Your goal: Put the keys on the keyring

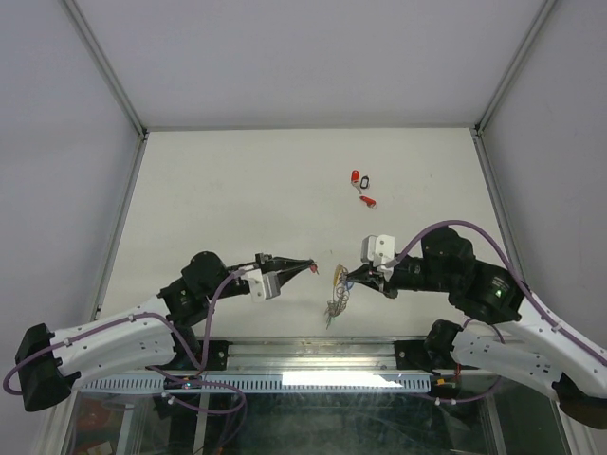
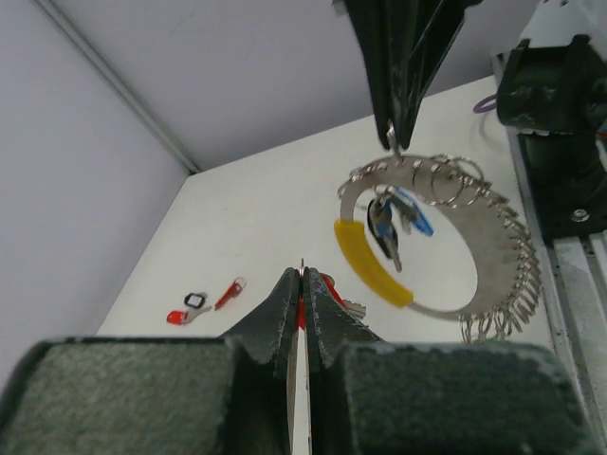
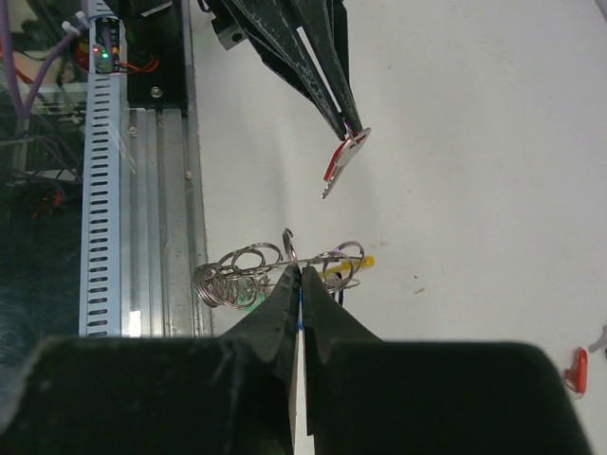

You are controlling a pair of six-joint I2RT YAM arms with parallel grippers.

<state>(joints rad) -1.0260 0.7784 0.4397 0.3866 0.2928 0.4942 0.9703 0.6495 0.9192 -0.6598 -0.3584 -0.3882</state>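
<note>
My right gripper (image 1: 347, 277) is shut on the keyring (image 2: 446, 246), a silvery loop with a yellow arc and several small split rings, and holds it up above the table. Blue- and green-tagged keys (image 2: 394, 220) hang from it. In the right wrist view the keyring (image 3: 285, 270) sits edge-on at my fingertips. My left gripper (image 1: 311, 269) is shut on a red-tagged key (image 3: 341, 161), just left of the keyring with a small gap between them. More red-tagged keys (image 1: 360, 187) lie on the table at the far middle-right; they also show in the left wrist view (image 2: 204, 301).
A metal rail and slotted cable duct (image 3: 104, 190) run along the near table edge below the keyring. Grey walls with metal posts (image 1: 114, 85) close the table on the left, back and right.
</note>
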